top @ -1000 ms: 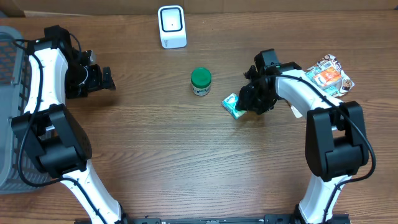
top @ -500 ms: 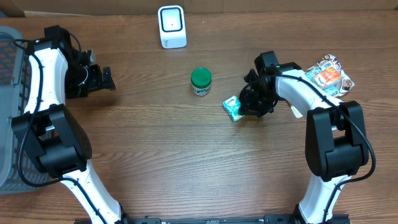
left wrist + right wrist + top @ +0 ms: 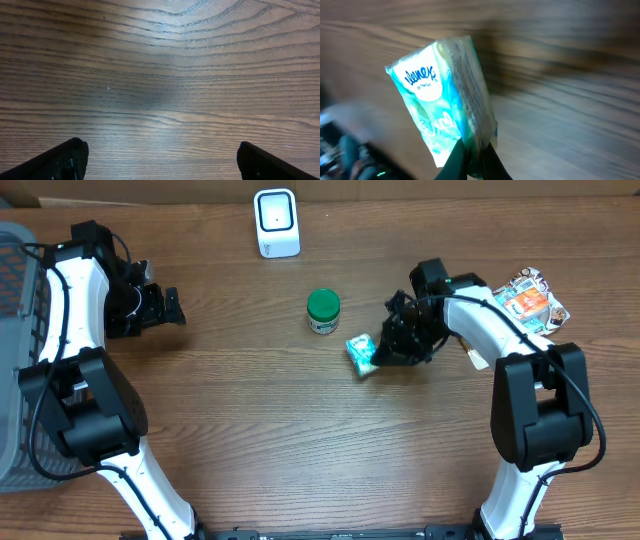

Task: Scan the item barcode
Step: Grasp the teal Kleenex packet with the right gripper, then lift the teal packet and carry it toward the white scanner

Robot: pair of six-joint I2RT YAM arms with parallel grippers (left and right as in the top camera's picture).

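Observation:
A teal and white Kleenex tissue pack [image 3: 361,352] is the item, held just right of the table's middle. My right gripper [image 3: 385,352] is shut on its right end. In the right wrist view the pack [image 3: 442,105] stands tilted above the wood, its lower edge pinched between my right gripper [image 3: 474,150]. No barcode shows on the faces in view. The white scanner [image 3: 276,222] stands at the back centre. My left gripper [image 3: 172,307] hangs open at the far left, and in its wrist view the left gripper [image 3: 161,152] has only bare wood between its fingers.
A small jar with a green lid [image 3: 323,310] stands left of the tissue pack. Several colourful snack packets [image 3: 528,302] lie at the right edge. A grey basket [image 3: 15,330] sits at the far left.
My right gripper has shut on the tissue pack and shifted it a little to the left and up off the wood. The left arm has not moved.

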